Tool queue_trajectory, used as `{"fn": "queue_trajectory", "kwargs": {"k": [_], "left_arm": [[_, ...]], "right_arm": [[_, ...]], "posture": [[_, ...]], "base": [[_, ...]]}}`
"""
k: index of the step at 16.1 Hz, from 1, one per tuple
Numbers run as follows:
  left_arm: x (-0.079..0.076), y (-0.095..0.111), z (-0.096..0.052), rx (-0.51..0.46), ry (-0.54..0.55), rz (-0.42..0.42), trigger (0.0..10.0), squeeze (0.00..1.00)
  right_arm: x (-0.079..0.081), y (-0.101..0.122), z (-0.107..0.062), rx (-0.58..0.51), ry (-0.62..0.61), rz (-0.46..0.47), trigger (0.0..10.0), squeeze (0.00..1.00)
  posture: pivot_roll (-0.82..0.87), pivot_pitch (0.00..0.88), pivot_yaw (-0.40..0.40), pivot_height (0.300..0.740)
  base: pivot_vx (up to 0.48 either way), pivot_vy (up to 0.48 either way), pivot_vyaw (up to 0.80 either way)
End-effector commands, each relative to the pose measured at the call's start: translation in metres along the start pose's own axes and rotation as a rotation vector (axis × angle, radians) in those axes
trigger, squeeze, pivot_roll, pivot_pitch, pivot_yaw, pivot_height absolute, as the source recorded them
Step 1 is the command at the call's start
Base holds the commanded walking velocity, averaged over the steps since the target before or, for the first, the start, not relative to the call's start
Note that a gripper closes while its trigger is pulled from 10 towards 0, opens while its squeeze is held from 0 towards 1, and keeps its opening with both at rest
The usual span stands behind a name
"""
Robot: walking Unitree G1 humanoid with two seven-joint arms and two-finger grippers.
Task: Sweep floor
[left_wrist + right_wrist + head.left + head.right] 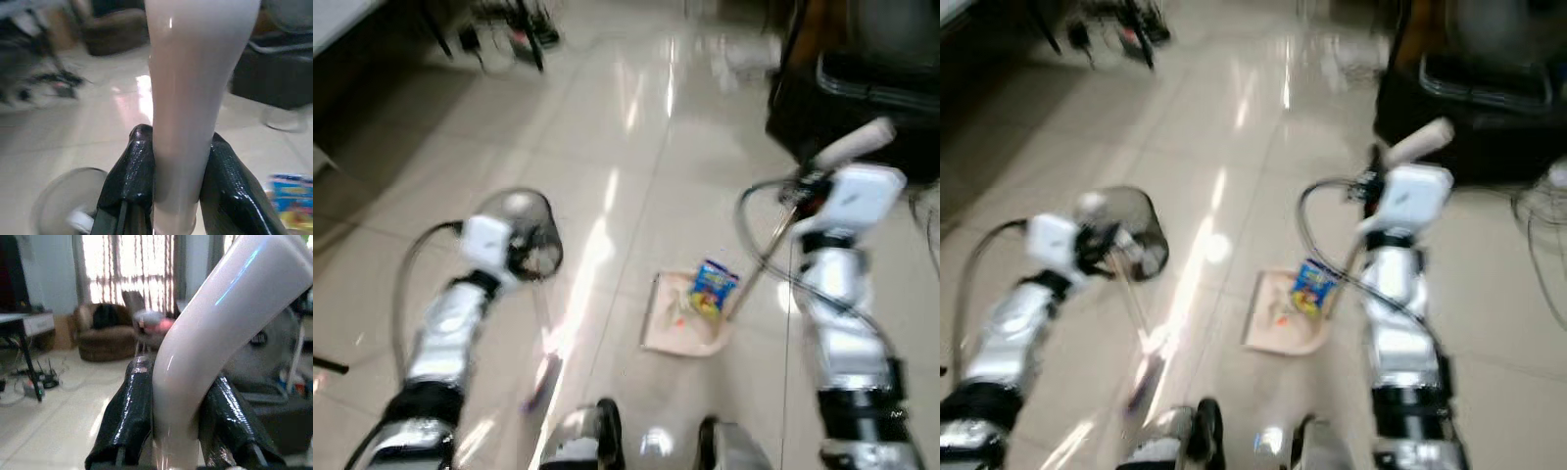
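A beige dustpan (683, 318) rests on the glossy tiled floor with a blue snack packet (713, 286) and some crumbs in it. Its long white handle (857, 142) rises to the right, where my right gripper (811, 184) is shut on it; in the right wrist view the black fingers (129, 416) press both sides of the bent handle. My left gripper (524, 257) is shut on the broom's white handle (190, 88). The thin broom stick runs down to its head (540, 384) on the floor, left of the dustpan. The packet (291, 200) also shows in the left wrist view.
A round grey bin (524, 220) stands just behind my left gripper. A black cabinet (862, 88) fills the far right. Cables and a power strip (509, 34) lie at the far left by table legs. My feet (607, 441) are at the bottom edge.
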State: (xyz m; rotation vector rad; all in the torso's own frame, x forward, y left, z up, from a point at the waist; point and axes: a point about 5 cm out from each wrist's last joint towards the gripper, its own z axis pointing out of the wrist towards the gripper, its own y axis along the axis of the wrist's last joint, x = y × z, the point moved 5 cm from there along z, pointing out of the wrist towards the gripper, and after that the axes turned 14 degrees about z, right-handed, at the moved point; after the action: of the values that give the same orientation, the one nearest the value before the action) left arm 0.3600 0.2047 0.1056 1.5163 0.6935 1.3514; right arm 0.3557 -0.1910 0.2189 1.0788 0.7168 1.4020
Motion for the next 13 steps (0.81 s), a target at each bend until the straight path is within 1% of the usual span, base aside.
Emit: {"fn": "queue_trajectory", "kwargs": {"k": [1,2,3,4,5,6,7,9,12,13], "left_arm": [[0.007,0.009,-0.001,-0.023,0.031,0.017,10.0,0.0],[0.008,0.009,-0.003,-0.019,0.04,0.018,10.0,0.0],[0.01,0.01,-0.004,-0.017,0.067,0.009,10.0,0.0],[0.011,0.017,-0.007,-0.035,0.11,-0.011,10.0,0.0],[0.009,0.023,-0.008,-0.048,0.128,-0.018,10.0,0.0],[0.007,0.027,-0.007,-0.053,0.137,-0.021,10.0,0.0],[0.006,0.03,-0.006,-0.055,0.142,-0.022,10.0,0.0],[0.004,0.032,-0.004,-0.052,0.142,-0.024,10.0,0.0],[0.001,0.032,-0.005,-0.034,0.136,-0.016,10.0,0.0],[0.0,0.033,-0.004,-0.027,0.131,-0.013,10.0,0.0]], "right_arm": [[0.015,0.031,0.013,-0.051,0.057,0.042,10.0,0.0],[0.016,0.037,0.017,-0.056,0.064,0.052,10.0,0.0],[0.02,0.049,0.024,-0.065,0.081,0.064,10.0,0.0],[0.024,0.065,0.033,-0.074,0.101,0.089,10.0,0.0],[0.026,0.078,0.04,-0.082,0.107,0.126,10.0,0.0],[0.029,0.086,0.046,-0.089,0.117,0.141,10.0,0.0],[0.031,0.09,0.051,-0.091,0.124,0.145,10.0,0.0],[0.031,0.097,0.057,-0.108,0.116,0.179,10.0,0.0],[0.027,0.101,0.061,-0.108,0.095,0.202,10.0,0.0],[0.023,0.102,0.062,-0.108,0.078,0.219,10.0,0.0]], "posture": [[-0.03,0.015,0.08,0.74],[-0.03,0.013,0.078,0.74],[-0.03,0.0,0.068,0.74],[-0.03,0.0,0.061,0.74],[-0.02,0.0,0.051,0.74],[-0.02,0.0,0.046,0.74],[-0.02,0.0,0.045,0.74],[-0.02,0.0,0.053,0.74],[-0.01,0.0,0.056,0.74],[-0.01,0.0,0.059,0.74]], "base": [[0.0,0.0,0.0],[0.0,0.0,0.0],[0.0,0.0,0.0],[0.0,0.0,0.0],[0.0,0.0,0.44],[0.0,0.0,0.8],[0.0,0.0,0.8],[0.259,0.0,0.8],[0.276,0.0,0.8],[0.281,0.0,0.54]]}}
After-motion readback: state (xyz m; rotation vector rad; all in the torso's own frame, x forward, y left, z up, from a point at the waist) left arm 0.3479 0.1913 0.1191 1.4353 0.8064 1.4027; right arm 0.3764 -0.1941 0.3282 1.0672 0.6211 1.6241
